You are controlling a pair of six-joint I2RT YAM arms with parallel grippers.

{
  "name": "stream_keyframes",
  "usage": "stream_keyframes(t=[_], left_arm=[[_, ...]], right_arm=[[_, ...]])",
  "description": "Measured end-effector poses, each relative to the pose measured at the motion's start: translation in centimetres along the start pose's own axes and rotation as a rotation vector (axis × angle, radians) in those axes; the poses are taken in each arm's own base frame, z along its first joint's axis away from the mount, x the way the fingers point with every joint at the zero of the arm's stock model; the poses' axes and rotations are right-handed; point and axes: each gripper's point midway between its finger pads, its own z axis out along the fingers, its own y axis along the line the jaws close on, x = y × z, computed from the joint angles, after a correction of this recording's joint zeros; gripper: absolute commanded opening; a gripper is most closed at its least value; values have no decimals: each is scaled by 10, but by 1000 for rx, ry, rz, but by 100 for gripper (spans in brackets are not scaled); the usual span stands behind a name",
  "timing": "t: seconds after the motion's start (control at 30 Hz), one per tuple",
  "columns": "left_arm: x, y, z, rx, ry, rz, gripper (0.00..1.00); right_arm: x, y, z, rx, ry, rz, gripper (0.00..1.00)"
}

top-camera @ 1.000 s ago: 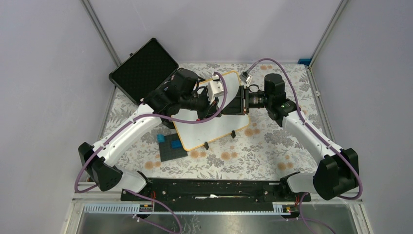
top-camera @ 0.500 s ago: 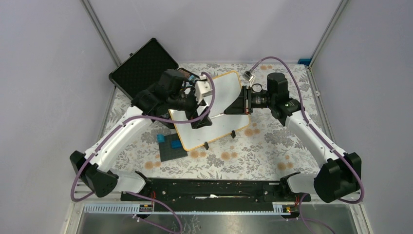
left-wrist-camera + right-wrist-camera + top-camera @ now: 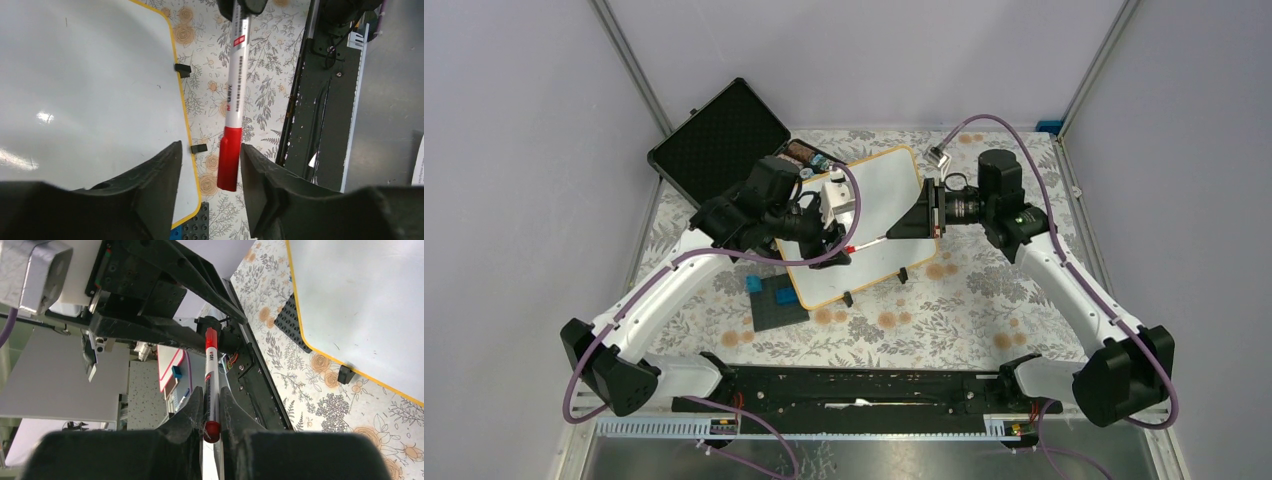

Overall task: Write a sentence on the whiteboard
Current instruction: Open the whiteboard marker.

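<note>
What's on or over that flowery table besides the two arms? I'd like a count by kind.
Whiteboard: 1
Marker: 1
Black case: 1
Grey plate: 1
Blue blocks: 2
Unclear small items: 2
Total: 8

2 white arms [image 3: 674, 285], black joints [image 3: 1114, 375], purple cables [image 3: 986, 117], seemingly black jaws.

Yellow-framed whiteboard [image 3: 886, 185], plain white, flat on floral table [image 3: 984, 290], red-capped marker [image 3: 864, 243] pinched in right claw [image 3: 887, 237]
</note>
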Motion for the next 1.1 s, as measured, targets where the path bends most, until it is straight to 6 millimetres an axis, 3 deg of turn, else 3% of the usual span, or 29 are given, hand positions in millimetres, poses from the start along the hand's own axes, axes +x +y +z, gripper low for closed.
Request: stream_keyframes(t=[0.23, 0.5, 0.57, 0.73, 0.77, 0.9, 1.1], left_arm=[[6, -15, 3, 85, 3, -35, 41], [11, -32, 4, 167, 9, -87, 1], [11, -32, 4, 171, 7, -86, 0], [11, -32, 4, 171, 7, -81, 0], [11, -32, 4, 168, 10, -71, 0], [20, -27, 6, 131, 51, -4, 0], [29, -22, 8, 86, 105, 67, 0]], right_arm=[[10, 4, -2, -23, 34, -71, 0], [19, 1, -3, -25, 63, -111, 0], [19, 2, -3, -29, 65, -122, 2], [20, 3, -4, -37, 70, -138, 57], [21, 3, -4, -39, 73, -136, 63], [25, 3, -3, -45, 84, -140, 66], [31, -1, 1, -57, 119, -92, 63]])
